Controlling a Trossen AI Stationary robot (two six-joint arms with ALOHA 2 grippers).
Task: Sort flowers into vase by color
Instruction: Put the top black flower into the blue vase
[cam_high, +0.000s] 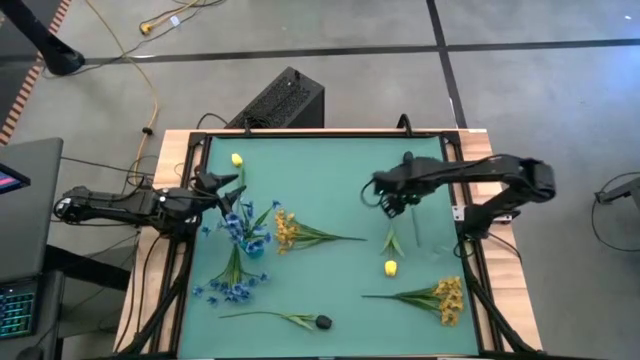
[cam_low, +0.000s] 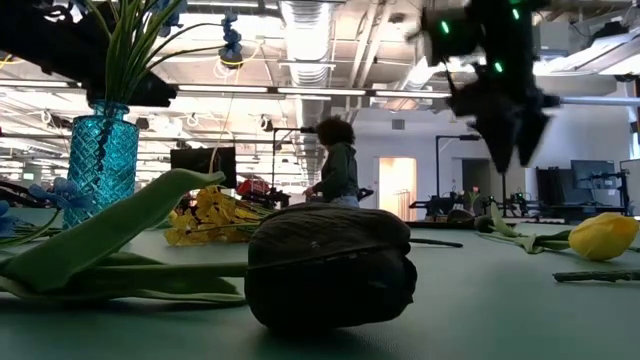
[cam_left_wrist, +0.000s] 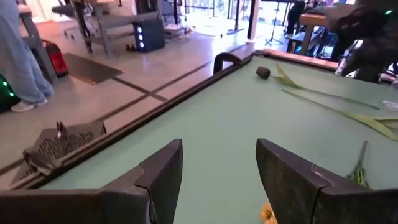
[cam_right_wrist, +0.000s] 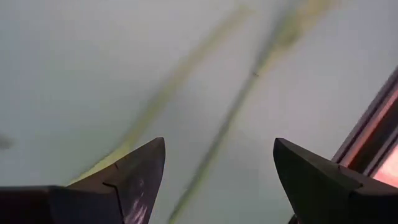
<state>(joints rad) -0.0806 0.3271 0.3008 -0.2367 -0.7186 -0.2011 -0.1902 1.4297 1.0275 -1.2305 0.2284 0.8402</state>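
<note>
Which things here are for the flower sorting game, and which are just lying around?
For the job:
blue vase
blue flowers
yellow-orange clusters
yellow bud
dark bud
right end effector, open

Just lying about:
black box
yellow cable

Close to you a dark bud (cam_low: 330, 268) lies on the green table (cam_low: 480, 310), with its leaf (cam_low: 110, 235) beside it. At the left a blue vase (cam_low: 101, 162) holds green stems. A yellow bud (cam_low: 603, 236) lies at the right, below the right gripper (cam_low: 510, 150), which hangs above the table. A person (cam_low: 335, 163) stands far behind.
</note>
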